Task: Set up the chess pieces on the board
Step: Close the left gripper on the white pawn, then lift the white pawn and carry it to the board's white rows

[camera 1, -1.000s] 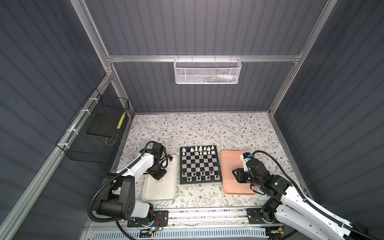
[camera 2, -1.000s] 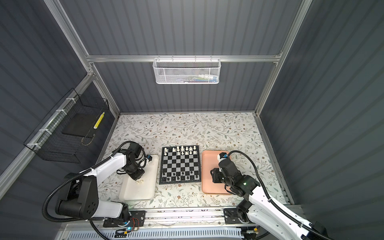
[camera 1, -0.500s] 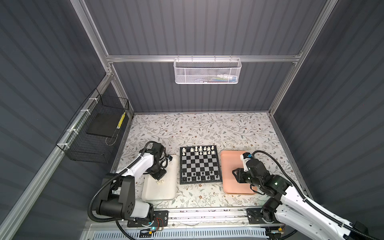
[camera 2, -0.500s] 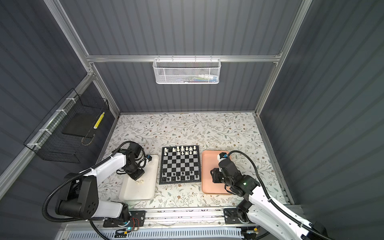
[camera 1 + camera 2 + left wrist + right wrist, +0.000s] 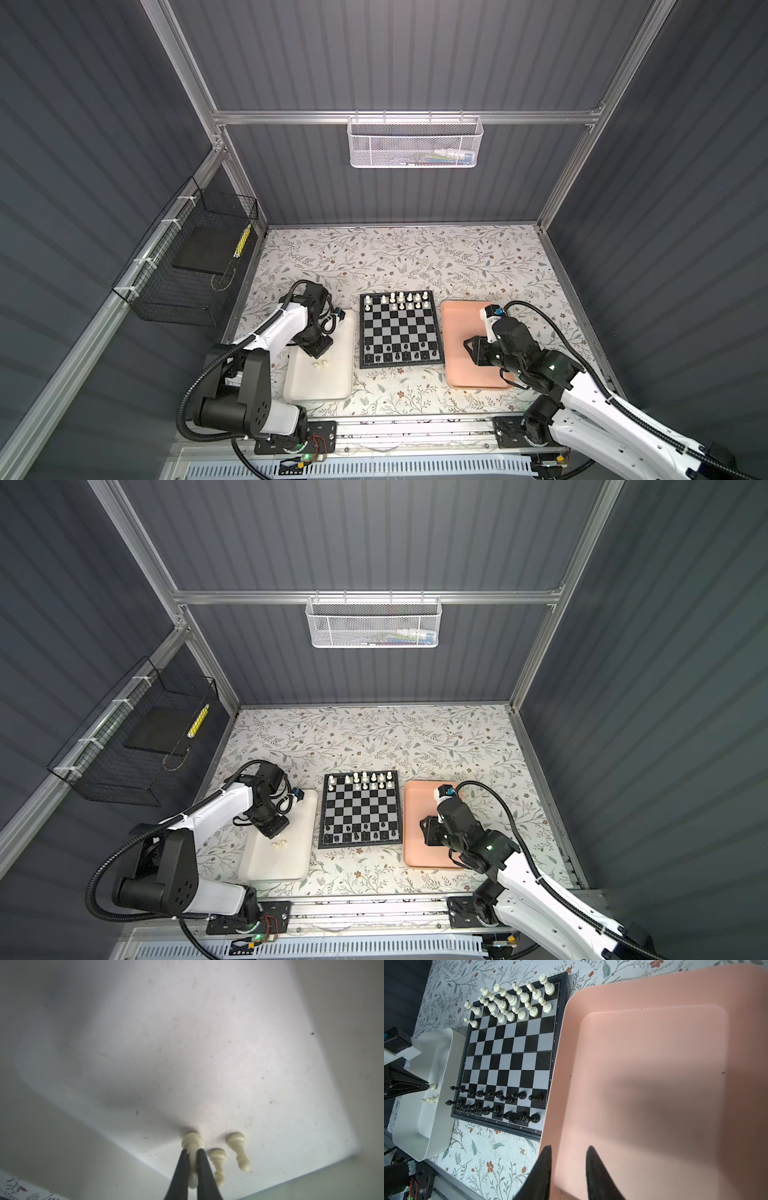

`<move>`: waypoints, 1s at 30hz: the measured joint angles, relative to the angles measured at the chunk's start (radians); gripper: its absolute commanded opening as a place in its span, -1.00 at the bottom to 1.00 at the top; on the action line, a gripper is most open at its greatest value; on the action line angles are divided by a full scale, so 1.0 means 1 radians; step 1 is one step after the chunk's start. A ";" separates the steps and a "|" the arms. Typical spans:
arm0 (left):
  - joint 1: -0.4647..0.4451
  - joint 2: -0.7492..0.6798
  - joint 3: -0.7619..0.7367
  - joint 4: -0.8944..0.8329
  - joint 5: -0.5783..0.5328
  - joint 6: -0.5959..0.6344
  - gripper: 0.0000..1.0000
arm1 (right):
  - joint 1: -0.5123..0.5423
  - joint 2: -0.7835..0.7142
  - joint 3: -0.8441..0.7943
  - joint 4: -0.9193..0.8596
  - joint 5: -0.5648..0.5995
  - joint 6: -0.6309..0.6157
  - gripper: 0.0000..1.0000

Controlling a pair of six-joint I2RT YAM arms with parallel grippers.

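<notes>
Left wrist view: the left end effector [image 5: 192,1153] is clamped on a cream back-row piece, its two dark fingers pinching the slim stem just above the round base.
Held piece's place: inside the white tray [image 5: 187,1043], base towards the tray floor where a shadow meets it. Whether it touches the floor I cannot tell.
White tray contents: two loose pawns [image 5: 217,1158] stand upright just beside the held piece, close together and clear of the fingers.
White tray's place: on the floral desk [image 5: 415,257], just left of the board [image 5: 400,330], long side along the board's black rim.
Board: between the two trays in both top views. Cream pieces [image 5: 512,1001] stand in its two far rows and black pieces [image 5: 496,1101] in its two near rows.
Salmon-pink tray [image 5: 457,320]: just right of the board, with plain pink floor showing in the right wrist view.
Right end effector [image 5: 569,1148]: jaws a narrow gap apart and gripping nothing, hanging over the pink tray, one finger above its rim and one above its floor.
White mesh basket [image 5: 415,143]: hung on the back rail. Something pale with a bluish part lies in it, too small to tell.
Black wire basket [image 5: 187,266]: fixed to the left wall, holding a dark flat slab and a thin yellow thing.
</notes>
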 measured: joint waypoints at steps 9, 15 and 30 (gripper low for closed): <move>0.000 0.046 0.154 -0.049 0.025 0.003 -0.86 | 0.000 0.000 -0.007 0.000 -0.002 0.000 -0.37; -0.003 0.099 0.284 -0.084 0.061 -0.003 -0.85 | 0.000 -0.018 -0.012 -0.003 -0.002 0.001 -0.38; -0.192 0.316 0.633 -0.147 0.078 -0.034 -0.83 | 0.000 -0.046 -0.021 -0.032 -0.001 0.023 -0.38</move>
